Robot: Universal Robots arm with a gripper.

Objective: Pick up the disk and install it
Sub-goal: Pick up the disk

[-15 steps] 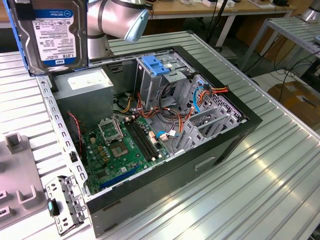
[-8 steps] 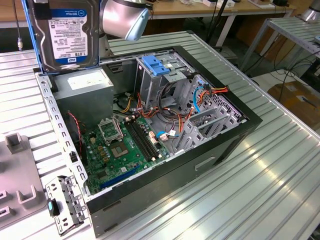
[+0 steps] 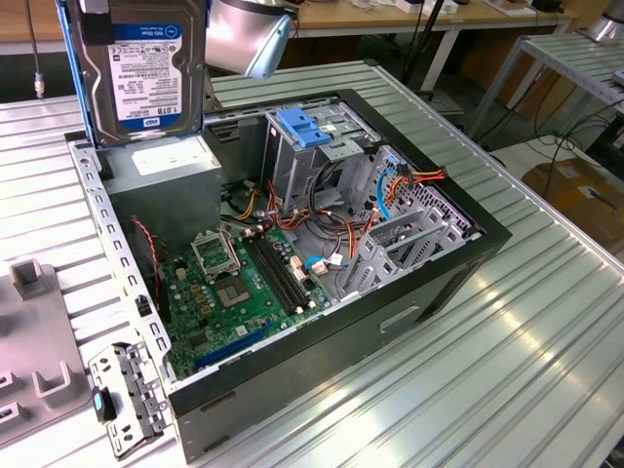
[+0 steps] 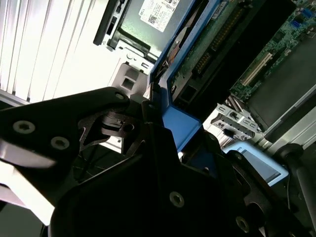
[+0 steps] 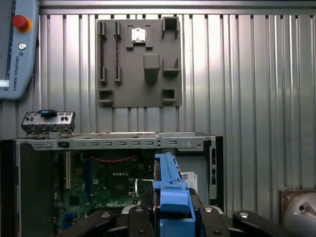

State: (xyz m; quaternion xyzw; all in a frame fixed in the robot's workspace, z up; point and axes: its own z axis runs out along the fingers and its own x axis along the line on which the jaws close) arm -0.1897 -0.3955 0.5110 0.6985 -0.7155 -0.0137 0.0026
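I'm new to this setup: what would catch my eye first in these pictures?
The disk hangs upright above the open computer case at the exterior view's upper left, gripped by the gripper in the first wrist view. Inside the case lie a green motherboard and a blue-latched drive cage.

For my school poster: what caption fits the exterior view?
The disk hangs upright over the open case, not yet installed.

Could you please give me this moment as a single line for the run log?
gripper: shut on disk | disk: held on edge above open computer case | installed: not yet
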